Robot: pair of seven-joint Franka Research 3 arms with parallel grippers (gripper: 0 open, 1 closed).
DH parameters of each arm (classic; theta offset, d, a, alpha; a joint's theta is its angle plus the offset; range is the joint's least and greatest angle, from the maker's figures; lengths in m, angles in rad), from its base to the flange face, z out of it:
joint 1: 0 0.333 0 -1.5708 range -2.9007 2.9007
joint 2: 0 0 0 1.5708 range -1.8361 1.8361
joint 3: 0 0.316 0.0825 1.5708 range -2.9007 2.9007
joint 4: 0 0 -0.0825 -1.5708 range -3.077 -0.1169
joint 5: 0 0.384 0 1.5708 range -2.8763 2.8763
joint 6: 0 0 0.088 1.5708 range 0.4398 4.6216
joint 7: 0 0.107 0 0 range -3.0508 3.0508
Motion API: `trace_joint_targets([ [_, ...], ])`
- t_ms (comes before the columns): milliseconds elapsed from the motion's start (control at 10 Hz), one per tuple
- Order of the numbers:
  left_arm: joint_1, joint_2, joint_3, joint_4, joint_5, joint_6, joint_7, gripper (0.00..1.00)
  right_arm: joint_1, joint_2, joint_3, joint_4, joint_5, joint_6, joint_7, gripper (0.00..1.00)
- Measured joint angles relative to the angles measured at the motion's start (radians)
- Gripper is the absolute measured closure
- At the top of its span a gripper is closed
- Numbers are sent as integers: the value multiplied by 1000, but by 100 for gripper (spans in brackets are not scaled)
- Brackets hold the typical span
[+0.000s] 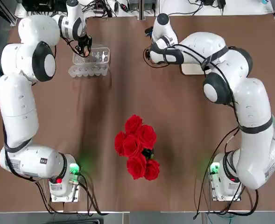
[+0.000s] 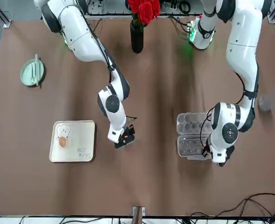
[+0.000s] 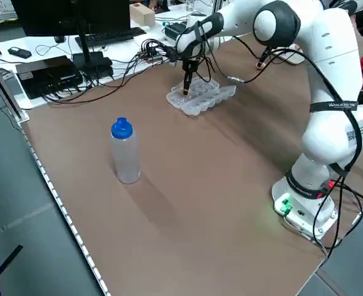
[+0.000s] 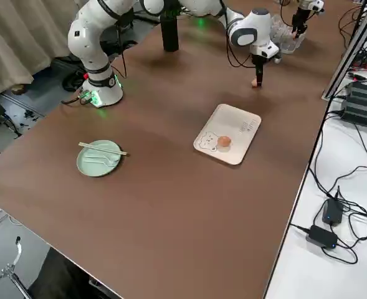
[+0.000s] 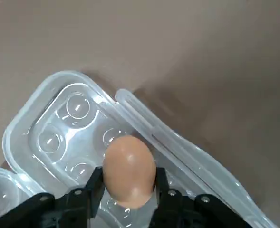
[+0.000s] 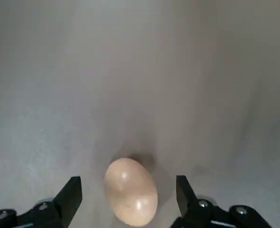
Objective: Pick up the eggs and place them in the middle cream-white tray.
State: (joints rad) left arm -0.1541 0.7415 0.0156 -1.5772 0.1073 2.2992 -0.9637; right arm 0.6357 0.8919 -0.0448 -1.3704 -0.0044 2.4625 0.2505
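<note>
Right gripper (image 6: 128, 199), fingers spread, straddled an egg (image 6: 130, 191) on the counter (image 2: 151, 177) beside the tray (image 2: 83, 140); left gripper (image 5: 128, 190) clamped another egg (image 5: 129, 170) over the carton (image 5: 59, 137).

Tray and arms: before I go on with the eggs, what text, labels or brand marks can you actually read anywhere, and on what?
Tray: faint reddish text beside the bear drawing, too small to read.
Left arm: dark lettering along its link, too blurred to read.
Right arm's base: small label, unreadable.
Egg carton: no text visible.
Bottle: no label visible.
</note>
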Motion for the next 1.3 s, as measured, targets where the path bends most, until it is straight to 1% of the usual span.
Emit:
trace_joint_targets([
  [100,0,-8,0,3,0,-10,0,52,3,3,0,0,0,3,0,14],
  [200,0,-22,0,7,0,-31,1,52,5,5,0,0,0,4,0,15],
  [600,-3,-114,-11,12,0,-121,15,52,6,6,-1,0,0,4,0,38],
  [700,-4,-132,-19,13,-5,-138,15,52,6,6,-1,0,0,4,0,42],
  [900,-7,-147,-31,20,-21,-157,15,52,8,7,-1,0,0,3,1,47],
  [1300,-7,-149,-43,25,-25,-171,14,52,12,8,-3,0,0,3,14,52],
])
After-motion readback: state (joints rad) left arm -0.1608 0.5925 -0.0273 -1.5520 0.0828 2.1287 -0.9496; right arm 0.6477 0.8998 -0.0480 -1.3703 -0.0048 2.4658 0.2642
